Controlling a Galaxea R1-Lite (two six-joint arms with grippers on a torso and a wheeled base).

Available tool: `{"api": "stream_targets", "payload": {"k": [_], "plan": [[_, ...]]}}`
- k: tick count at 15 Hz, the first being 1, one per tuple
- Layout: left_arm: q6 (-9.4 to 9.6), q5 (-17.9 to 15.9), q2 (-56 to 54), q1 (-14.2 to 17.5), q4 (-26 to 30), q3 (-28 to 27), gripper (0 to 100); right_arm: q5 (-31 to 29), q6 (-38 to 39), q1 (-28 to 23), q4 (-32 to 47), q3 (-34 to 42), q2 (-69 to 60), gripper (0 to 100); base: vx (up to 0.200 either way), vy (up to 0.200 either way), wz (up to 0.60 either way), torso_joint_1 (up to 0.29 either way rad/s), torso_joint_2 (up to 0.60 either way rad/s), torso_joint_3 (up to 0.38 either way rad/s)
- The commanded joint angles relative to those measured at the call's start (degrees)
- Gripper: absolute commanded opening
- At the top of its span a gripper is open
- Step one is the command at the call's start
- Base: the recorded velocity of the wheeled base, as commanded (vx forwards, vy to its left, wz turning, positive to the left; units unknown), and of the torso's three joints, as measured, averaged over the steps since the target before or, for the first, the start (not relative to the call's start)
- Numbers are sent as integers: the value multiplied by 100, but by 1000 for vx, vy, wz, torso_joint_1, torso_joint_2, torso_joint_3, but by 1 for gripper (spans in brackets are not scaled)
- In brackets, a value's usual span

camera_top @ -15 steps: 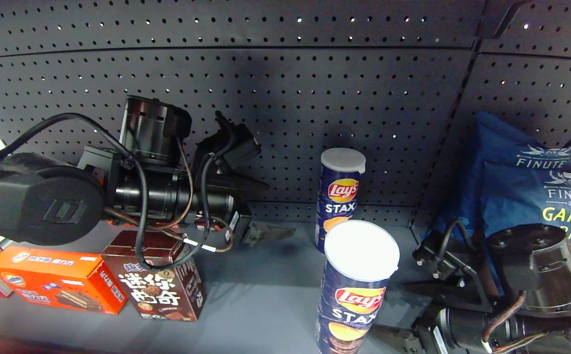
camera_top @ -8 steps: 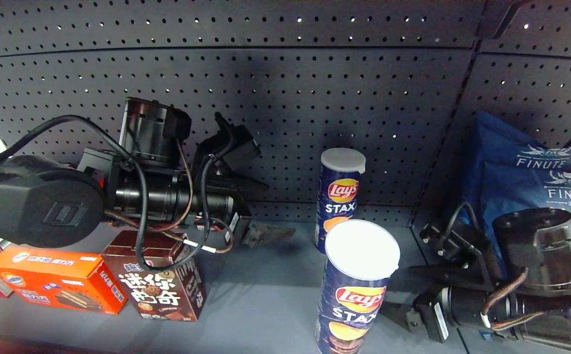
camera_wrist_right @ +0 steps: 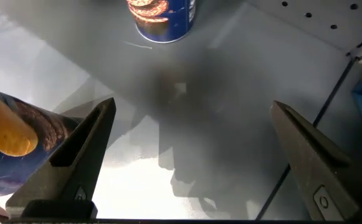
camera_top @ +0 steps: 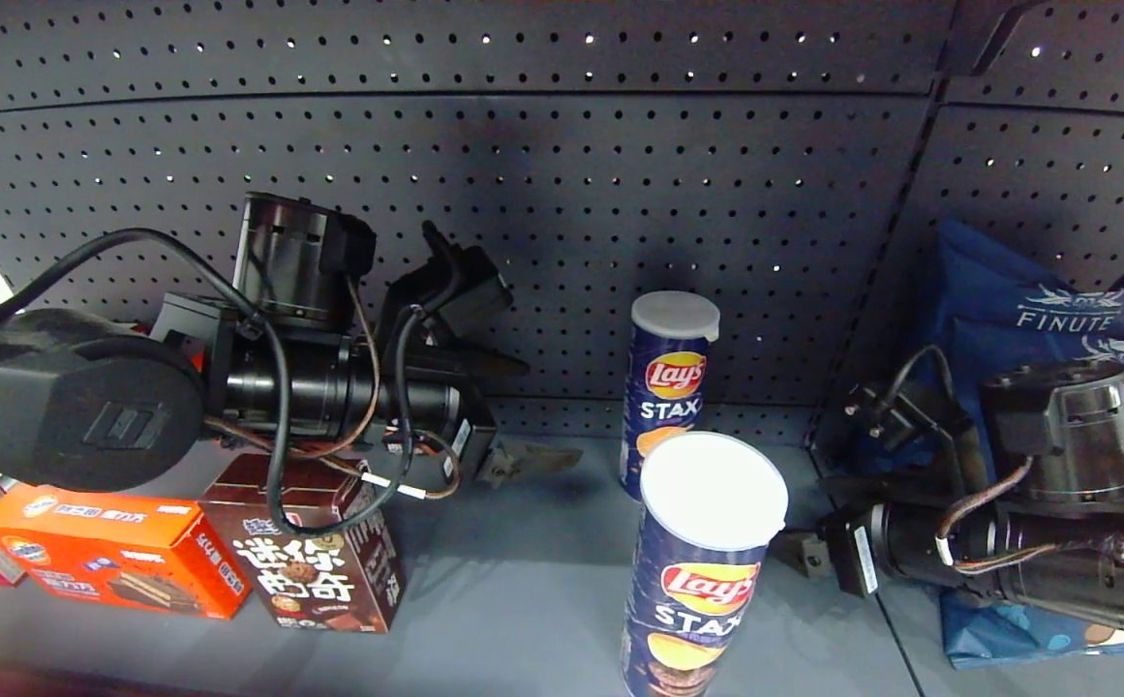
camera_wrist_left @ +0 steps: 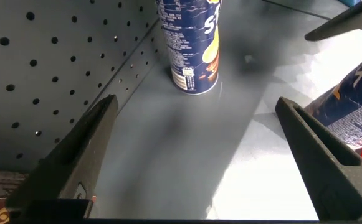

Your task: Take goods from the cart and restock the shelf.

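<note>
The right gripper [camera_wrist_right: 193,109], jaws spread and empty, has drawn back from the near blue cardboard crisp tube with white plastic lid [camera_top: 702,571], left upright on the grey metal shelf [camera_top: 523,581] before its twin [camera_top: 670,387] (the left gripper [camera_wrist_left: 196,102], likewise spread, hasn't stirred), so this placing looks done.

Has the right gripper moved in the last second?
Yes. In the head view the right gripper rose from beside the front can's base to beside its upper half.
</note>
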Motion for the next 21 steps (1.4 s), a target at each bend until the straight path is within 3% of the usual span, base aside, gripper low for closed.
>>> {"api": "stream_targets", "payload": {"k": [1, 13, 17, 19, 21], "plan": [[1, 1, -35, 0, 5, 21, 100, 2, 0, 8, 4, 13, -74, 100, 0, 0, 0, 0, 0, 0], [-16, 89, -1441, 53, -4, 478, 100, 19, -18, 52, -67, 74, -1568, 100, 0, 0, 0, 0, 0, 0], [-95, 80, -2584, 835, 14, 689, 100, 2, -27, -141, -49, 127, -2535, 100, 0, 0, 0, 0, 0, 0], [-271, 80, -3436, 1538, 5, 1181, 100, 19, -246, -1064, -40, 224, -2957, 100, 0, 0, 0, 0, 0, 0], [-385, 115, -4157, 1978, 31, 1611, 100, 72, -369, -1662, -58, 355, -3203, 100, 0, 0, 0, 0, 0, 0]]}}
